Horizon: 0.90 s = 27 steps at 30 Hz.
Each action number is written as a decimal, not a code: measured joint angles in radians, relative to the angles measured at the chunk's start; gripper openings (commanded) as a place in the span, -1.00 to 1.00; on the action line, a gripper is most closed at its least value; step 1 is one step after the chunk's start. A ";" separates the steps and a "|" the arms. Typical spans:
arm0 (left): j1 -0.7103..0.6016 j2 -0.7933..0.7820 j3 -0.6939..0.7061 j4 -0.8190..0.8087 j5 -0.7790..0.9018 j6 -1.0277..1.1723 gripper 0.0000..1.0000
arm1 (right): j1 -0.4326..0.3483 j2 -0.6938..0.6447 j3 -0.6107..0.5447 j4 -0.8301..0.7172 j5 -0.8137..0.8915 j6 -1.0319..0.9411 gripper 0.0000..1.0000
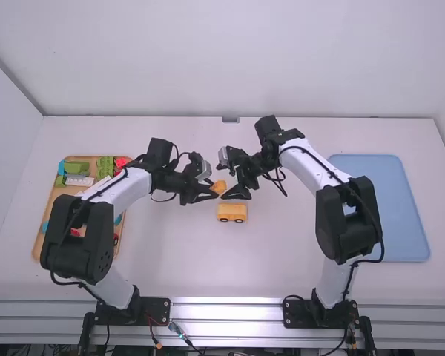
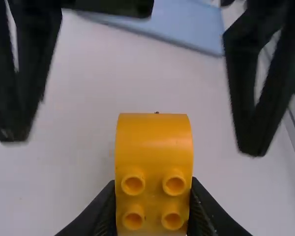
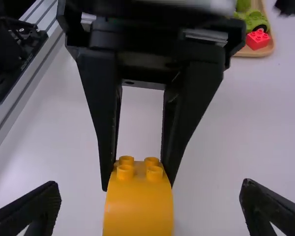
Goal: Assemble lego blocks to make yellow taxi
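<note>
My left gripper (image 1: 213, 193) is shut on a yellow-orange curved block (image 1: 219, 187) above the middle of the table. In the left wrist view, this block (image 2: 154, 142) stands between the fingertips of my left gripper (image 2: 152, 209), its four studs facing the camera. Just right of it, my right gripper (image 1: 233, 182) stands open around the block without touching it. The right wrist view has the block (image 3: 138, 206) between the spread fingers of my right gripper (image 3: 150, 206). A yellow car body with dark wheels (image 1: 231, 212) rests on the table just nearer the bases.
At the left, a wooden tray (image 1: 38, 241) holds green, red, blue and white pieces, partly beneath the left arm. A blue tray (image 1: 400, 215) lies at the right behind the right arm's links. The arms nearly meet in the middle.
</note>
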 measured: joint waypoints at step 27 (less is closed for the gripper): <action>-0.140 0.000 -0.093 -0.108 -0.784 0.383 -0.89 | -0.105 0.000 0.000 -0.119 0.024 0.142 0.98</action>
